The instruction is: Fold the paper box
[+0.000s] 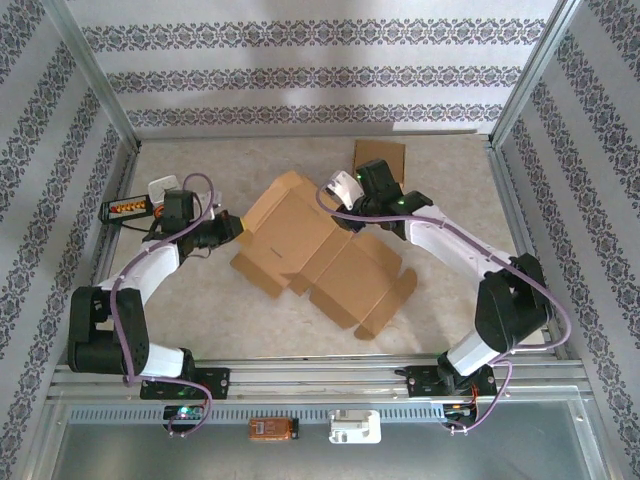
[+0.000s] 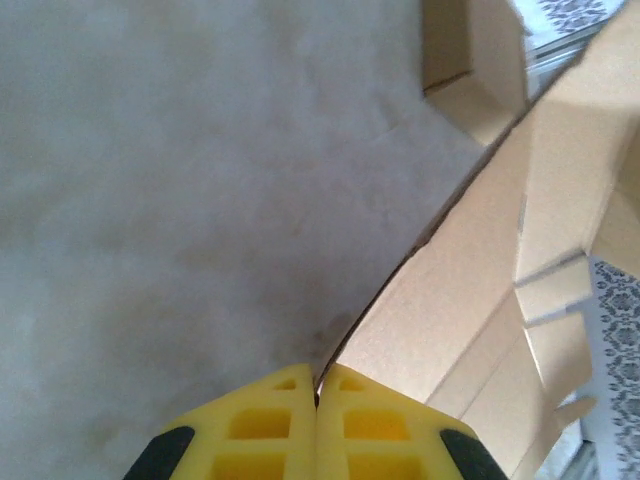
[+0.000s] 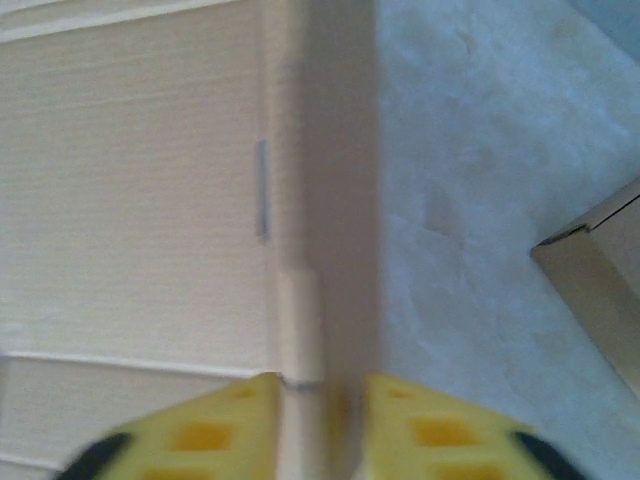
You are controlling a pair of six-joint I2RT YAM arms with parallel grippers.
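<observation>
**Paper box opened out on the desk, one end effector at each side**

The paper box (image 1: 320, 250) lies unfolded near the middle of the desk (image 1: 450, 200), with its panels and flaps spread out and a raised section towards the back. The left end effector (image 1: 238, 228) meets the box at its left edge. In the left wrist view its yellow fingertips (image 2: 270, 425) are pressed together, and the thin edge of a box flap (image 2: 450, 290) runs into the seam between them. The right end effector (image 1: 345, 212) is at the box's far right side. In the right wrist view its fingertips (image 3: 225, 425) stand apart, astride an upright flap edge (image 3: 300, 330). A smaller cardboard piece (image 1: 380, 158) lies apart by the back wall.
</observation>
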